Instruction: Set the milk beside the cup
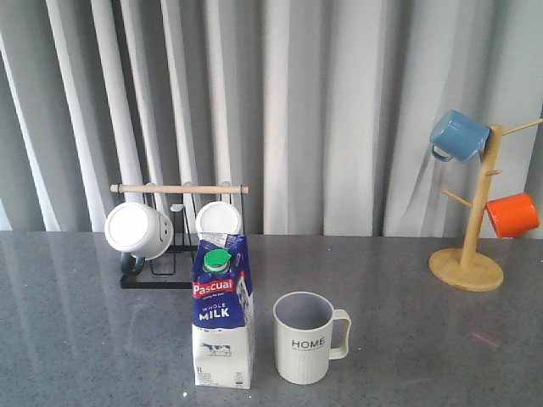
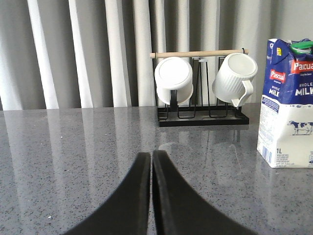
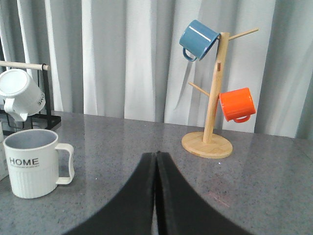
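Observation:
The milk carton (image 1: 222,312), dark blue above and white below with a green cap, stands upright on the grey table, just left of the cup (image 1: 304,337). The cup is an off-white mug lettered "HOME", handle to the right. A small gap separates them. The milk also shows in the left wrist view (image 2: 286,103), the cup in the right wrist view (image 3: 31,163). My left gripper (image 2: 151,154) is shut and empty, low over the table, well clear of the milk. My right gripper (image 3: 156,154) is shut and empty, apart from the cup. Neither gripper shows in the front view.
A black rack with a wooden bar (image 1: 180,188) holds two plain white mugs (image 1: 138,230) behind the milk. A wooden mug tree (image 1: 475,222) at the back right carries a blue mug (image 1: 458,136) and an orange mug (image 1: 512,214). Grey curtains hang behind the table.

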`<state>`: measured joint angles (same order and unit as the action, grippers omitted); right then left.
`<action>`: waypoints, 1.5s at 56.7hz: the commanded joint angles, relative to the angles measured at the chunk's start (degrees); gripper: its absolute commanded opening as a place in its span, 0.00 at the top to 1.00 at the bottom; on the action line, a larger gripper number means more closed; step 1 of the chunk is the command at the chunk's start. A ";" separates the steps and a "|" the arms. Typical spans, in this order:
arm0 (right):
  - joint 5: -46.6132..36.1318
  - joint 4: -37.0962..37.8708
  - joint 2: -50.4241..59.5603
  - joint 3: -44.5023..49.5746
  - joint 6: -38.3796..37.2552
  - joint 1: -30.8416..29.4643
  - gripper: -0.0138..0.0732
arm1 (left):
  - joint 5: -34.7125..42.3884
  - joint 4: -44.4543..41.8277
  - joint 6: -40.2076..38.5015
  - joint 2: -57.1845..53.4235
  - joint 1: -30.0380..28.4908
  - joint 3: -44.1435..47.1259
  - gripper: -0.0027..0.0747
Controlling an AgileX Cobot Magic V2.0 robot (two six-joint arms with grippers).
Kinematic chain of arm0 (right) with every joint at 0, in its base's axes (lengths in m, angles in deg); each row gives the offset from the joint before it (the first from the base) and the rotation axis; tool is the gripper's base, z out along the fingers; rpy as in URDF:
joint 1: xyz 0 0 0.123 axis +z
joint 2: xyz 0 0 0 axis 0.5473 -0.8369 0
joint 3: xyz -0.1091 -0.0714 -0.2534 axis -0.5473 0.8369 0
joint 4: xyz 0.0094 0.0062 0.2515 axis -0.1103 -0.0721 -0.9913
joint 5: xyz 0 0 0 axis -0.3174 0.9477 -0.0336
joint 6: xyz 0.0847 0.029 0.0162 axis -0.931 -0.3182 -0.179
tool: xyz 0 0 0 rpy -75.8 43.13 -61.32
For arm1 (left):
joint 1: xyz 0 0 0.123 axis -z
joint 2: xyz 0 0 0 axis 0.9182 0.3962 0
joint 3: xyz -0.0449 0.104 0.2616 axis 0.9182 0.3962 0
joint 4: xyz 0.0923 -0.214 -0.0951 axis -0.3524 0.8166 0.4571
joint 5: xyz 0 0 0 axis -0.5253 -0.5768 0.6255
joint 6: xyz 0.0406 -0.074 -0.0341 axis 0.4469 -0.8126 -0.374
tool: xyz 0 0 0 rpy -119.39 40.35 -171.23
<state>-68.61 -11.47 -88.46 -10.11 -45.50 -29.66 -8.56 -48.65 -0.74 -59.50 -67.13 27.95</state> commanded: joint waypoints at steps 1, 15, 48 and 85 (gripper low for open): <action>-3.02 -0.37 6.07 3.79 0.73 -0.35 0.85 | 3.92 0.35 -0.09 -0.68 0.04 -1.27 0.97; -3.17 -4.91 19.56 17.48 0.73 -0.35 0.85 | 3.92 0.35 -0.09 -0.68 0.04 -1.27 0.97; -7.06 -5.73 19.43 19.11 1.47 -0.31 0.85 | 3.74 0.35 -0.09 -0.62 0.04 -1.27 0.97; -7.06 -5.73 19.43 19.11 1.47 -0.31 0.85 | 3.74 0.35 -0.09 -0.62 0.04 -1.27 0.97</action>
<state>-70.97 -17.22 -70.06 8.56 -44.42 -29.66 -8.69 -48.65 -0.74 -59.50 -67.13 27.95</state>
